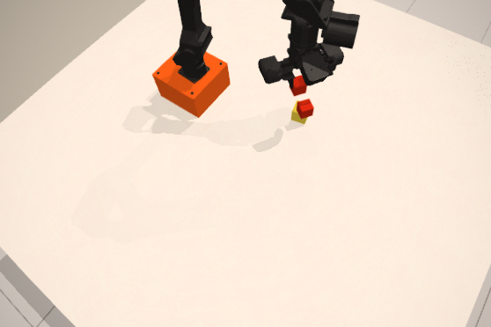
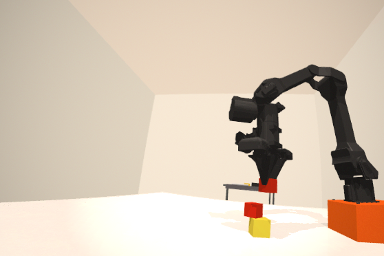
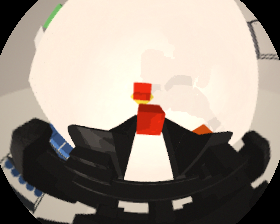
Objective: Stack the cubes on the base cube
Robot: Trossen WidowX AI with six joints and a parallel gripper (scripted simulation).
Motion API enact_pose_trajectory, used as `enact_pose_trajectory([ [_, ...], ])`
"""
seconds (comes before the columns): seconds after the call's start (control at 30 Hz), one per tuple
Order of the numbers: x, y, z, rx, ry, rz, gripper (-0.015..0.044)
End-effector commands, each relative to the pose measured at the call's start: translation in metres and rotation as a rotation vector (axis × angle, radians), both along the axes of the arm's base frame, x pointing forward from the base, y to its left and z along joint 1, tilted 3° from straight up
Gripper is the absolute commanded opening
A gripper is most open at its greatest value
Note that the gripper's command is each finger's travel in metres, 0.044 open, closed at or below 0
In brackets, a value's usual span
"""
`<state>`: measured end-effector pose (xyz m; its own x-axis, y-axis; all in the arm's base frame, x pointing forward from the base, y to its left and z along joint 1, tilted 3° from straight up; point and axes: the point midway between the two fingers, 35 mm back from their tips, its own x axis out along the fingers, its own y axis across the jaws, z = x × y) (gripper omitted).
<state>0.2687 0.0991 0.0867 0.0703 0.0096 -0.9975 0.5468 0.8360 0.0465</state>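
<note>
The yellow base cube (image 1: 297, 118) (image 2: 260, 228) stands on the table. It shows only as a thin yellow edge in the wrist view. One red cube (image 1: 305, 109) (image 2: 253, 210) (image 3: 142, 90) rests on top of it, level and offset toward one corner, overhanging the side away from the arm's base. My gripper (image 2: 268, 182) (image 3: 148, 117) is shut on the other red cube (image 1: 298, 86) (image 2: 270, 186) (image 3: 150, 121). It holds this cube in the air, above and apart from the stack, on the arm-base side in the exterior view. The fingertips are partly hidden in the top view.
The orange box (image 1: 178, 98) (image 2: 342, 218) under the arm's base stands to one side of the stack, and a bit of it shows in the wrist view (image 3: 203, 130). A dark side table (image 2: 240, 187) stands in the far background.
</note>
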Motion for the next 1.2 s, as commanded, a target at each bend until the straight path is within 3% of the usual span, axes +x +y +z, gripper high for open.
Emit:
enact_pose_trajectory([
  [0.0,-0.001,0.010,0.001,-0.004,-0.009,0.045,0.0105],
  [1.17,0.003,0.013,-0.058,-0.004,-0.009,0.053,0.0105],
])
